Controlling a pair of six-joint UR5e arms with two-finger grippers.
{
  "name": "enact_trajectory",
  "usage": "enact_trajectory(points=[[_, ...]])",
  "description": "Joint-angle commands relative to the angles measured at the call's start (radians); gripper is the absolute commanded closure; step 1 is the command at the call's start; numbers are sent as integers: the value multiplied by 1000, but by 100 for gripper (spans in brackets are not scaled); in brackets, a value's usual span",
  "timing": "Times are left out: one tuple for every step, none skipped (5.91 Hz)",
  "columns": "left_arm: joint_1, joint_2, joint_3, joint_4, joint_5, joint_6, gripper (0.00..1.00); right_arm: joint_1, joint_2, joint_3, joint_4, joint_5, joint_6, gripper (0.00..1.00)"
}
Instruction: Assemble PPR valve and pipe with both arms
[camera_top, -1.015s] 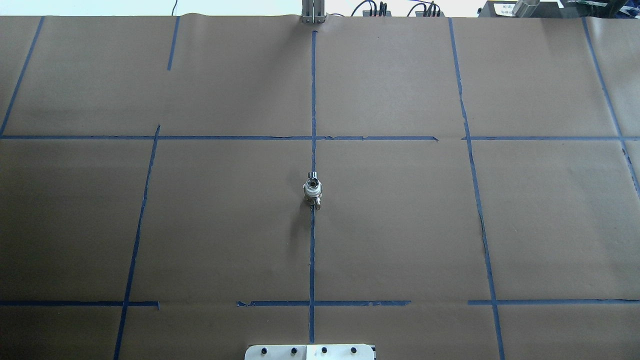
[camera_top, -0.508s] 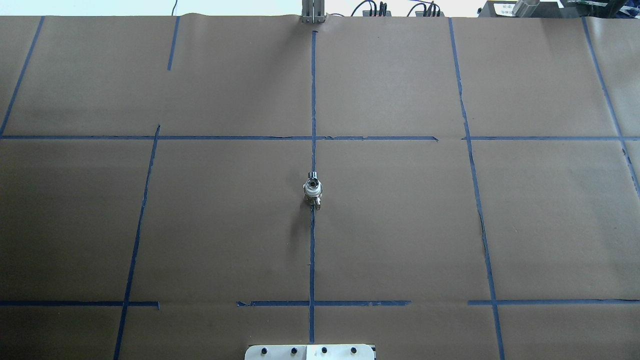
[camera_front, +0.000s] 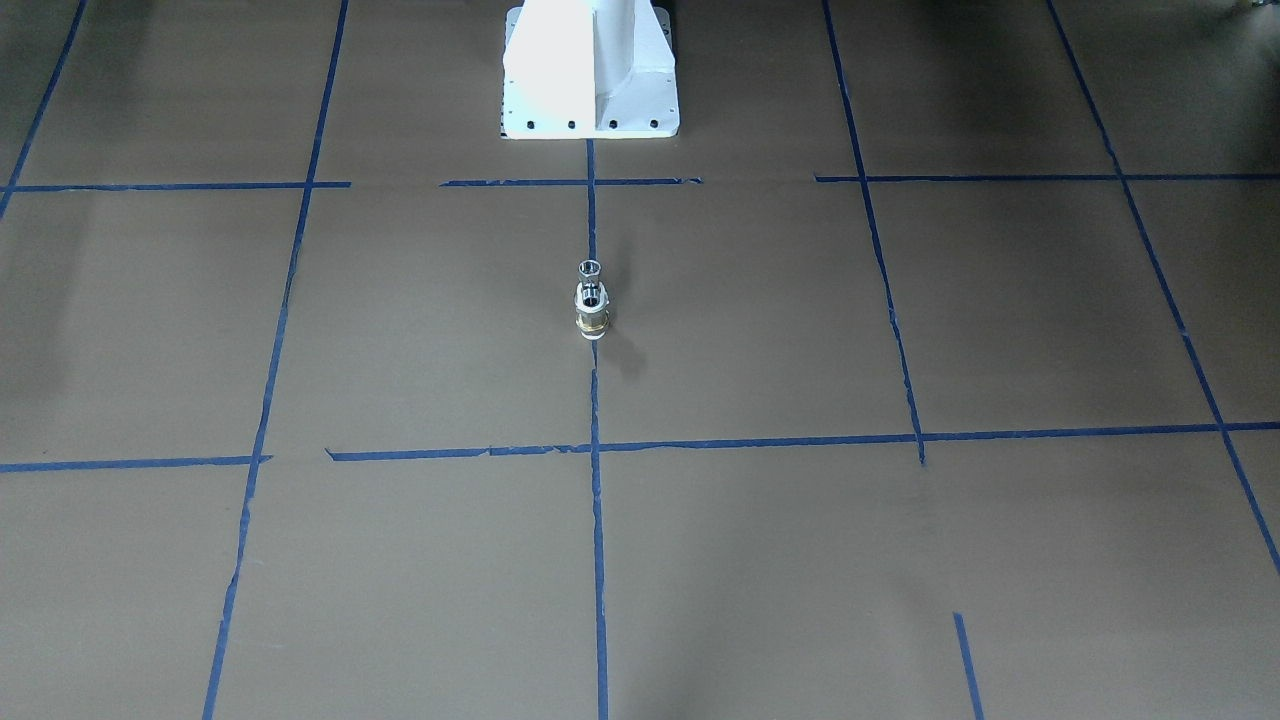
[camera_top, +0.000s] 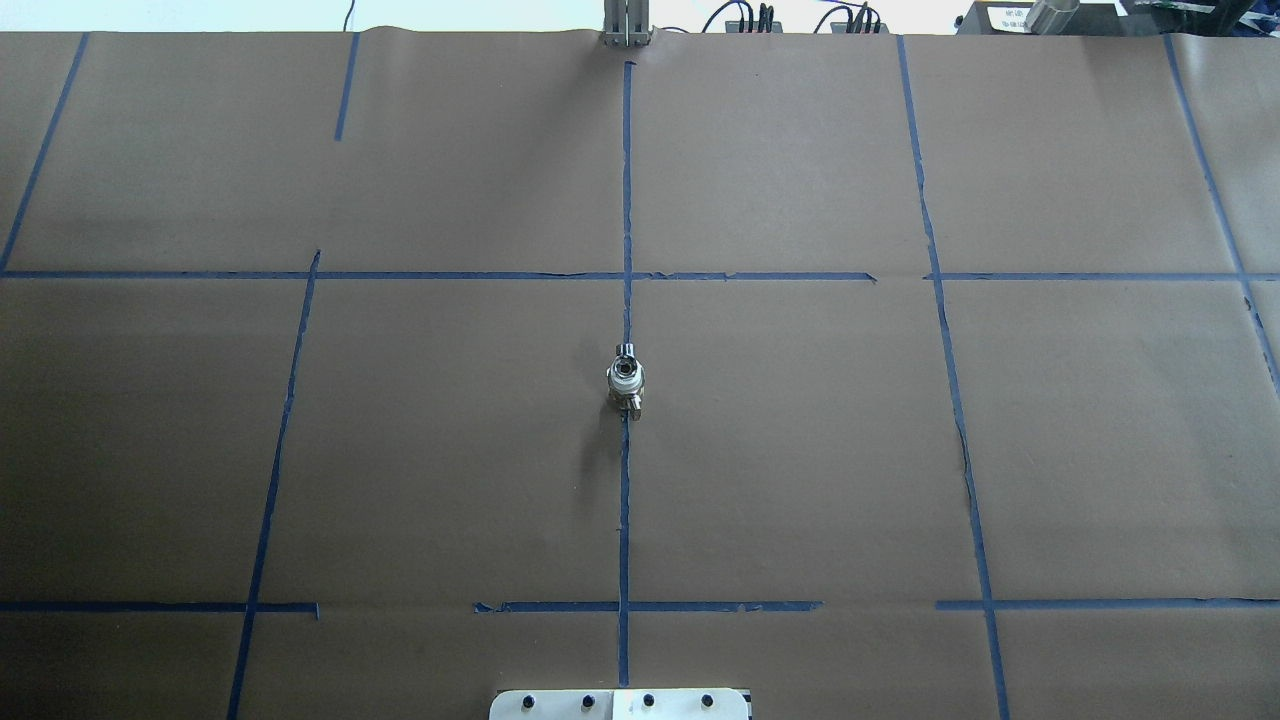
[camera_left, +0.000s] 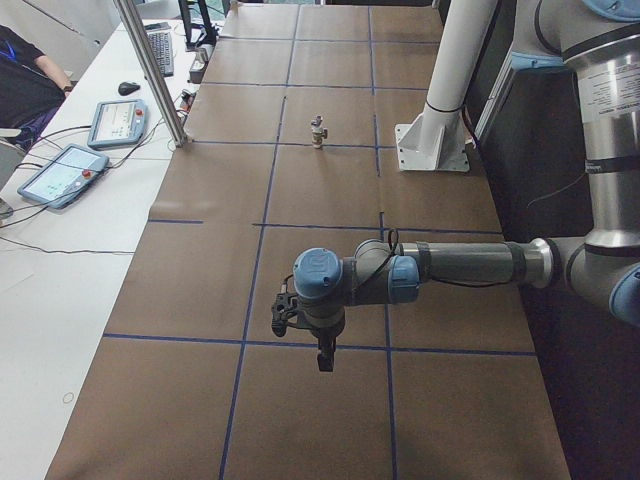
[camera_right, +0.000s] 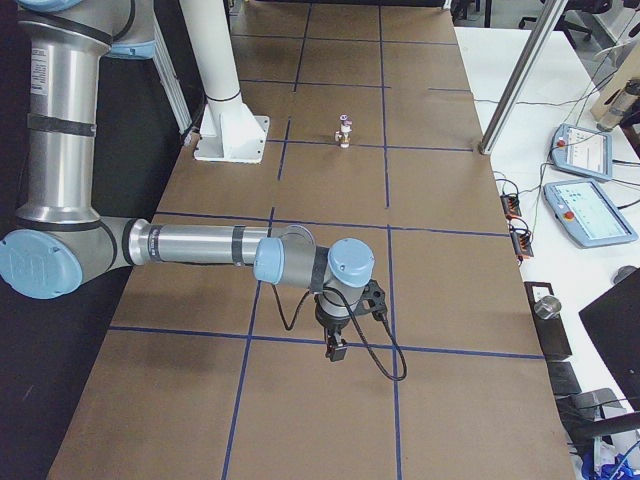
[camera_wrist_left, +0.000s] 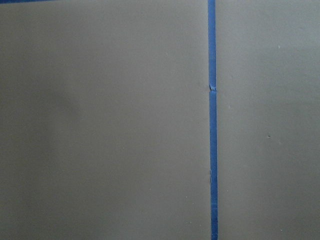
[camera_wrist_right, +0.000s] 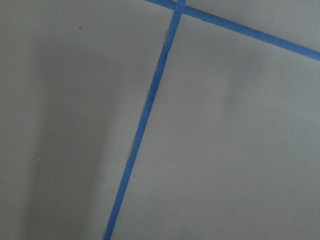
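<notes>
The PPR valve (camera_front: 592, 322), with its brass band, stands upright on the centre tape line. The chrome pipe (camera_front: 591, 285) sits on top of it, and the two look joined. The pair also shows in the overhead view (camera_top: 625, 378), far off in the exterior left view (camera_left: 318, 131) and in the exterior right view (camera_right: 344, 131). My left gripper (camera_left: 324, 360) hangs over the paper far from the pair; I cannot tell if it is open or shut. My right gripper (camera_right: 337, 350) hangs likewise at the other end; its state is unclear. Both wrist views show only paper and tape.
Brown paper with blue tape lines (camera_top: 625, 500) covers the table. The white robot pedestal (camera_front: 590, 70) stands behind the pair. An aluminium post (camera_left: 150, 70) and teach pendants (camera_left: 60, 175) (camera_right: 590, 210) lie at the table's far side.
</notes>
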Motion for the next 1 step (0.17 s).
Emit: enact_trajectory(points=[[0, 0, 0, -2, 0, 0, 0, -1, 0, -1, 0, 0, 0, 0]])
